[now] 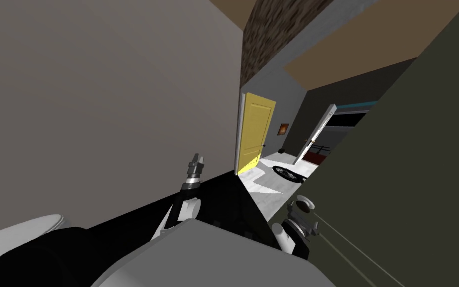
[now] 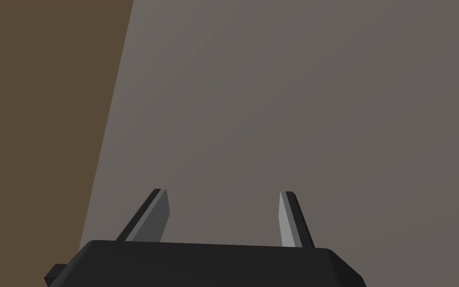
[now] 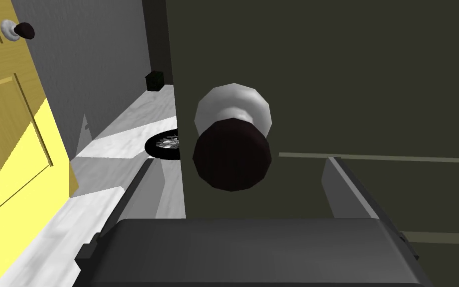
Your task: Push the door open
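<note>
A home hallway — olive door (image 1: 422, 174), yellow door (image 1: 254, 133), bicycle wheel (image 1: 287, 174).

The near door (image 3: 348, 74) is dark olive with paler olive lines. Its knob (image 3: 232, 154) is blackish maroon on a white-grey plate (image 3: 233, 102). The far door (image 1: 253, 134) is bright yellow. The floor (image 3: 119, 134) is marbled white and grey, and the bicycle wheel (image 1: 287, 174) is black with pale spokes. The left wall (image 1: 99, 99) is taupe, the strip (image 1: 268, 35) above it mottled brown brick, and the far picture (image 1: 283, 129) orange-brown.
</note>
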Available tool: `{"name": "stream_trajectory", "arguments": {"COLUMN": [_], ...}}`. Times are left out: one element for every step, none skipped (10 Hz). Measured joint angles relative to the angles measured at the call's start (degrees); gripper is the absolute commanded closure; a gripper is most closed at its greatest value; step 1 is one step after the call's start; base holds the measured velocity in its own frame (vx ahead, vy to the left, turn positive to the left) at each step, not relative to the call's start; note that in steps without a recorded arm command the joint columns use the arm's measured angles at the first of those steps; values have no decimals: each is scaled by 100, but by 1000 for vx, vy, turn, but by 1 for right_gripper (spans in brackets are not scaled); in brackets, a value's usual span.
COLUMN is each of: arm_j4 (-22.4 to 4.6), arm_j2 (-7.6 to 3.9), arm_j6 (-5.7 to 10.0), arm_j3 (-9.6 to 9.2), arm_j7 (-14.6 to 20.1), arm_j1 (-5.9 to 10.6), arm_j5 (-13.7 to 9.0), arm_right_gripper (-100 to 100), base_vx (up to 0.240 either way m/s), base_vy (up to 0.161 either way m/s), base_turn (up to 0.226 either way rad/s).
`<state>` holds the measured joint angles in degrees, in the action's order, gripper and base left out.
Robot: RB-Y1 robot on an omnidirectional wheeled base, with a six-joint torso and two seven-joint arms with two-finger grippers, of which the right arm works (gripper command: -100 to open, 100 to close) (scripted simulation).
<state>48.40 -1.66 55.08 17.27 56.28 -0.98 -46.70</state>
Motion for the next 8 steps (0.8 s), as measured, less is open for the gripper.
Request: {"name": "stream_trajectory", "arguments": {"arm_j4": [-53,-63,22,18,14,17,20,21], "arm_j2": [-21,-6,58,150,158,147,134,126], "arm_j6": [25,31,2,7,12,10,2,-3], "arm_j3": [1,5,11,9,9,13,18,21], "arm_j7": [35,58,52,62,67,65,64,64], "arm_j1": [11,2,-56,-73,-72,-74,-66,-63], "arm_j5": [-1,-5,-12,-11,-11,-12,-14,-16], "arm_right_gripper": [-100,-100,-100,-100,100,100,100,100], "base_vx": [131,106,105,50,-7,-16,-7,0], "base_vy": [-165,-171,-147,-61,5,18,9,0], "base_turn": [21,20,19,12,-12,-2,1,0]}}
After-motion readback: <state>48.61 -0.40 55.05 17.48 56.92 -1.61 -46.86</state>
